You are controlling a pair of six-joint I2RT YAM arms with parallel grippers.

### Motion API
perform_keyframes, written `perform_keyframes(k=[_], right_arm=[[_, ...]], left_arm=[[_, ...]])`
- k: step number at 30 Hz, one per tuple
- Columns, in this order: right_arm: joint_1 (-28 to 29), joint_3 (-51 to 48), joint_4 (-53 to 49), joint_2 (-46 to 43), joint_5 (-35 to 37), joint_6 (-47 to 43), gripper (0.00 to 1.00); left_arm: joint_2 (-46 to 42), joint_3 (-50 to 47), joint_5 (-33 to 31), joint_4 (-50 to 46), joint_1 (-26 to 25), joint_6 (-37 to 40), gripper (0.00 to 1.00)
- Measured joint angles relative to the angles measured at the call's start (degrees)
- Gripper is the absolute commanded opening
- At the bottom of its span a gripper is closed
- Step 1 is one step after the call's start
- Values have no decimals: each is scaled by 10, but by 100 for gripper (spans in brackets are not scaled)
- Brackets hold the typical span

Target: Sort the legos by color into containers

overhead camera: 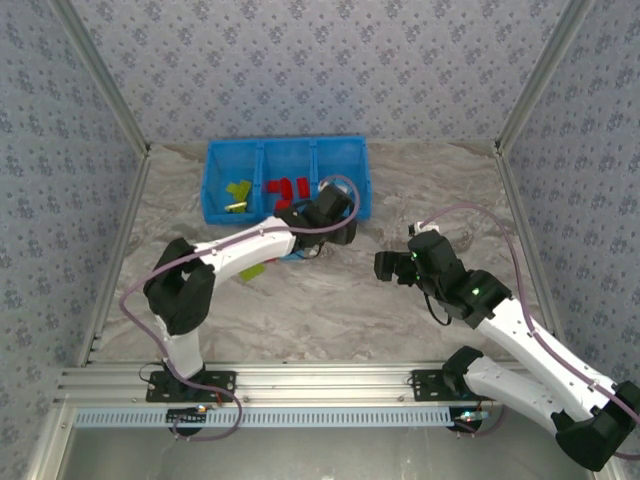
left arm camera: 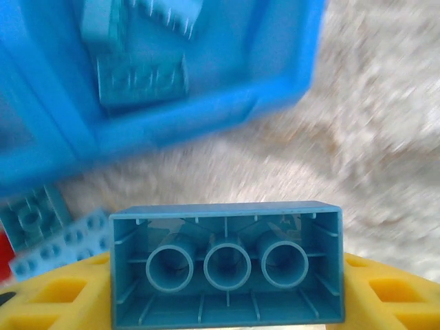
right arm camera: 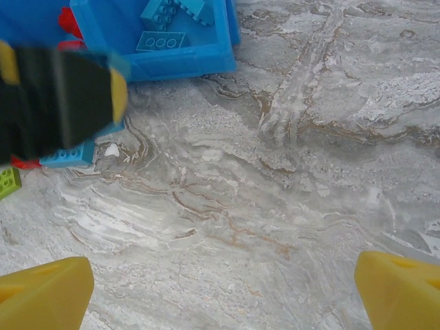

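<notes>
The blue brick (left arm camera: 227, 265) sits between the yellow fingers (left arm camera: 55, 295) of the left gripper (overhead camera: 322, 222), its hollow underside and three tubes facing the wrist camera. The jaws stand about half closed and press on its two short ends, so it is held. It is just in front of the bin (overhead camera: 285, 142), near the right compartment, where other blue bricks (left arm camera: 141, 82) already lie. The wrist view is blurred, but the brick has left the table (right arm camera: 289, 179).

As a handling matter, I judge the brick very light, rigid and hard to damage, but smooth-sided and likely to slip or pivot if it is pinched off-centre. The flat opposite walls are the place to take it, squarely and low on the fingers, as here. The studded top and open underside give poor purchase.

More loose bricks (right arm camera: 69, 155), in blue, red and green, lie on the table beside the bin's front wall. Green pieces are in the left compartment and red ones in the middle.

The right gripper (overhead camera: 385, 266) hovers well apart to the right, its jaws spread wide with nothing between them.
</notes>
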Motion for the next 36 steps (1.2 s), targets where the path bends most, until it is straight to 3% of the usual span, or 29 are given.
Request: perform_keyframes(k=[5,10,17,22,26,32,36], right_arm=[[0,-2,0,0,0,2,100],[0,-2,-5,-8,0,6,100],[0,-2,-16,-26,0,11,100],[0,-2,-16,-26,0,15,100],[0,-3,-14,-25,0,14,100],[43,3,5,46,3,3,100],[109,48,30,168,7,-18,100]], left_arm=[[76,153,0,2,38,32,52],[195,285,0,-19,80,60,65],[257,370,9,-69,87,88,81],[241,386,18,-75,79,97,83],[158,309,21,-65,67,104,83],[-137,40,21,-5,27,120,84],[-324,-84,14,6,15,149,84]])
